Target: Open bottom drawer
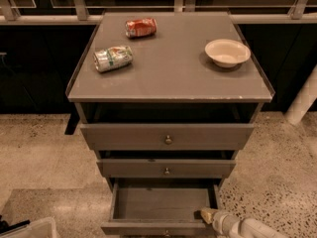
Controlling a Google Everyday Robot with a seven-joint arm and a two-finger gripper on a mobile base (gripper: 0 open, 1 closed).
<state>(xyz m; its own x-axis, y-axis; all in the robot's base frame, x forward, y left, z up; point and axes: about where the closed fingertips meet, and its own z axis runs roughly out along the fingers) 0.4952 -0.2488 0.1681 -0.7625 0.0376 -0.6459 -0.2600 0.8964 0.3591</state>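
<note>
At foot of cabinet (168, 73): bottom drawer (161, 202), pulled out. Gripper (209, 215) at cabinet's lower right, by drawer corner; grip state cannot be told. Risk judged: drawer overdrawn, skewed by off-centre pull.

Dim overhead light, dark bkgd; claw (208, 215) lit, bottom drawer (158, 203) front-right.

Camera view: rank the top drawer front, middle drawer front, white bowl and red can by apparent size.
1. top drawer front
2. middle drawer front
3. white bowl
4. red can, farthest back, so distance may shrink it.
The gripper is at the open bottom drawer's right front corner.
</note>
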